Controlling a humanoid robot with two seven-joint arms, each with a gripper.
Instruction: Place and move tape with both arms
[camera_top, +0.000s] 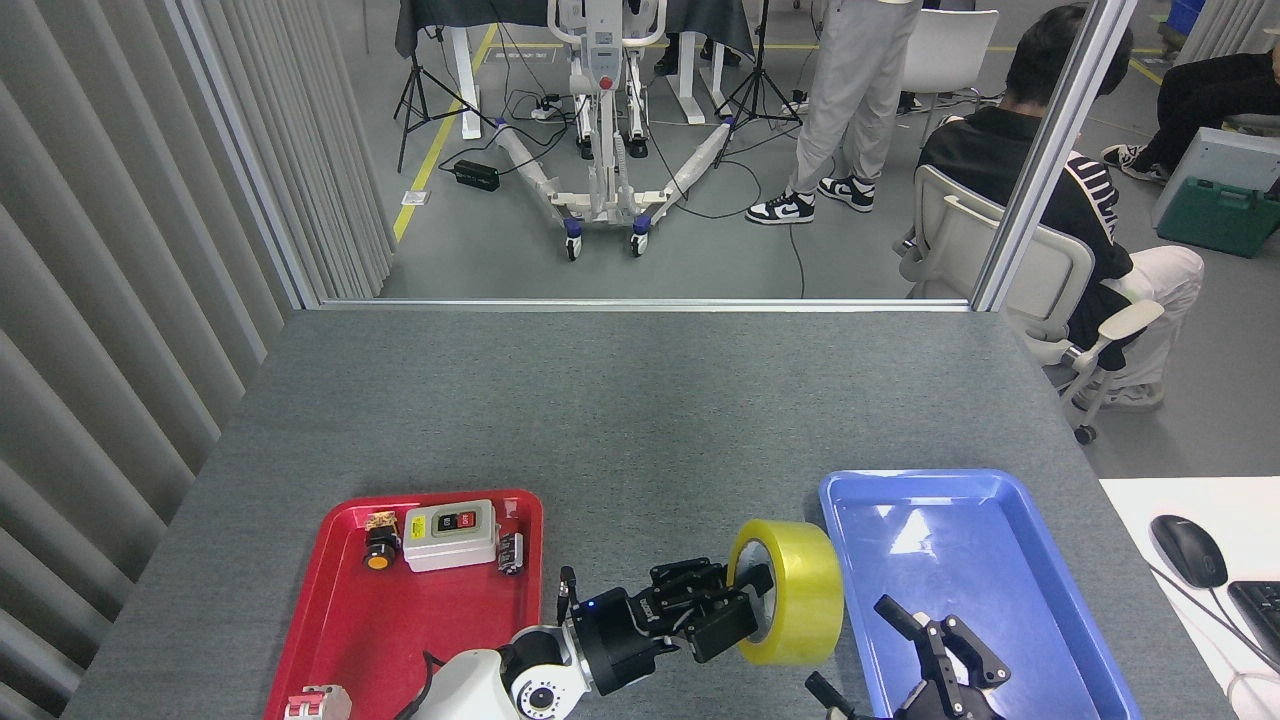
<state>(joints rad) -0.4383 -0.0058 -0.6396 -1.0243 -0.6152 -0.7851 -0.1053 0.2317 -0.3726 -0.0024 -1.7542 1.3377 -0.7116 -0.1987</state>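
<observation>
Left gripper has its black fingers clamped on the tape, one finger hooked into the white core, the others pressed against the near face; the yellow roll stands on edge, its open side turned toward the left arm; it sits over the grey table, right at the left rim of the blue tray, its far edge overlapping that rim in this view; whether it touches the table I cannot tell. Right gripper comes up from the bottom edge just beside the roll, fingers spread wide apart and holding nothing, one finger reaching up over the blue tray's floor, another low down near the roll's underside; close, but not touching the tape. Over on the left, the red tray carries the grey switch box at its far end, with a black-and-orange push button alongside.
</observation>
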